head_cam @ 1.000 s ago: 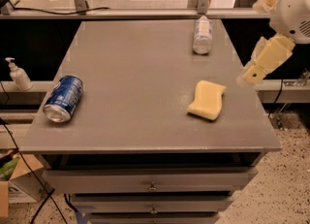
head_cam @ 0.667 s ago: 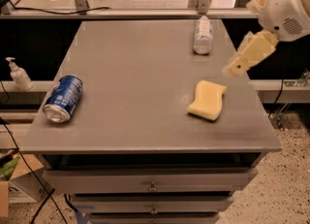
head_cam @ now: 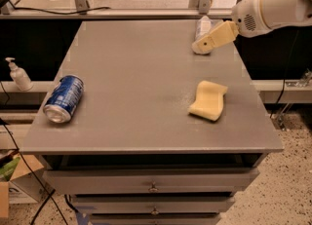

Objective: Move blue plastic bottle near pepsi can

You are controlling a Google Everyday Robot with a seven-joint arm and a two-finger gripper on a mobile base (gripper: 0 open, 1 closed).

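The blue plastic bottle (head_cam: 203,26) lies at the far right of the grey table (head_cam: 141,63); only its far part shows. My gripper (head_cam: 201,46), beige, on the white arm (head_cam: 273,6), reaches in from the right. It is over or in front of the bottle's near end and hides it. I cannot tell whether it touches the bottle. The pepsi can (head_cam: 63,98), blue with white markings, lies on its side near the table's left edge, its silver end towards the front.
A yellow sponge (head_cam: 208,100) lies on the right side of the table, in front of the gripper. A white pump-dispenser bottle (head_cam: 18,75) stands on a ledge to the left. Drawers (head_cam: 152,183) are below the tabletop. A metal rail (head_cam: 122,13) runs behind.
The arm and gripper have moved left and towards the back, from beside the table's right edge to the bottle. The bottle, can and sponge have not moved.
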